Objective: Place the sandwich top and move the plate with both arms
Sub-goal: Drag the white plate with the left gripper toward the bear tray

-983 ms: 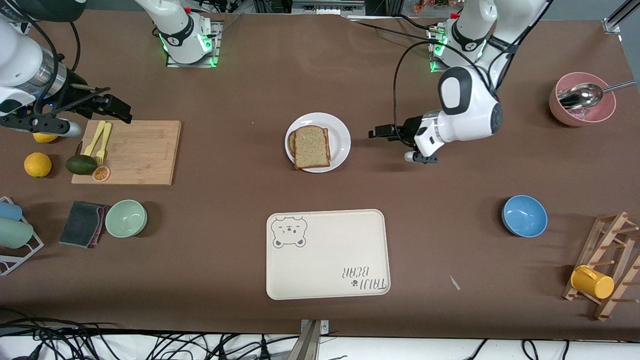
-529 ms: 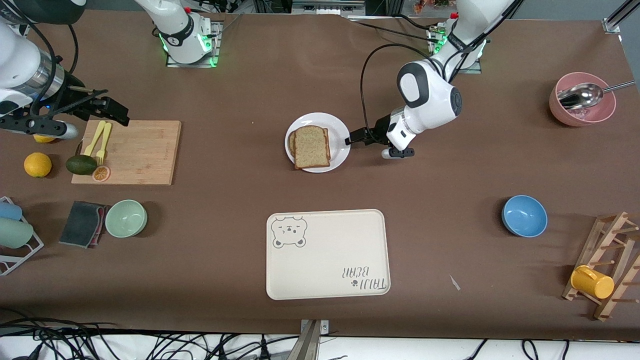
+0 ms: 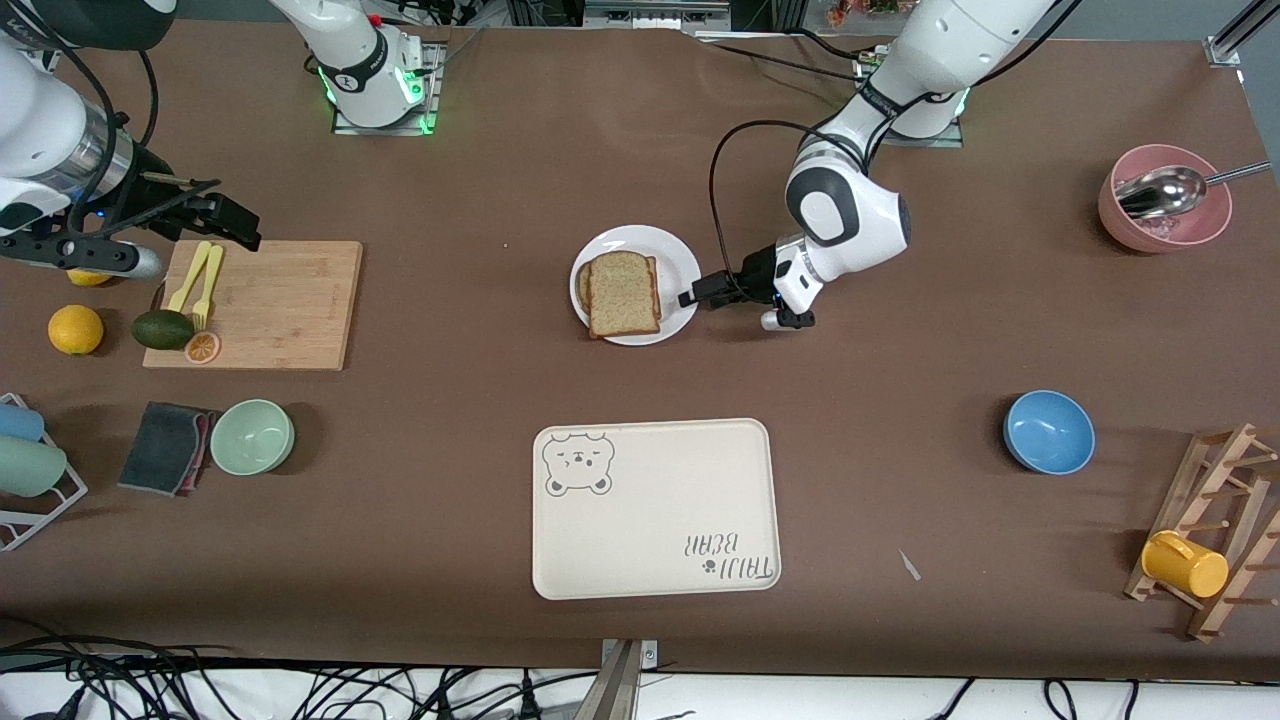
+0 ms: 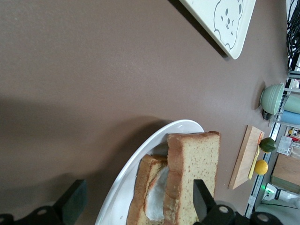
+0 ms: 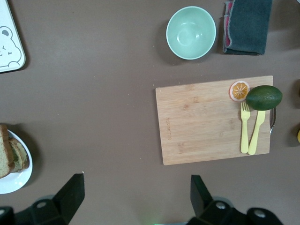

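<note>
The tray (image 3: 655, 508) lies nearest the front camera. Farther back, mid-table, sits the plate (image 3: 678, 262), and the top (image 3: 622, 292) already rests on the lower slice, a little askew, with egg white showing between the two in the left wrist view. So the bread step looks done; the step in hand is judged to be the grasp for the two-arm carry.

The left gripper (image 3: 697, 294) is low at the plate's rim on the left arm's end, fingers spread, the rim lying between them in its wrist view. It has not closed yet.

The right gripper (image 3: 225, 218) hangs over the edge of the cutting board (image 3: 270, 300), spread and empty, well apart from the plate.

Next, probably: the left pinches the rim, the right comes across to the rim toward its own end, and both lift level so the stack does not slide.
</note>
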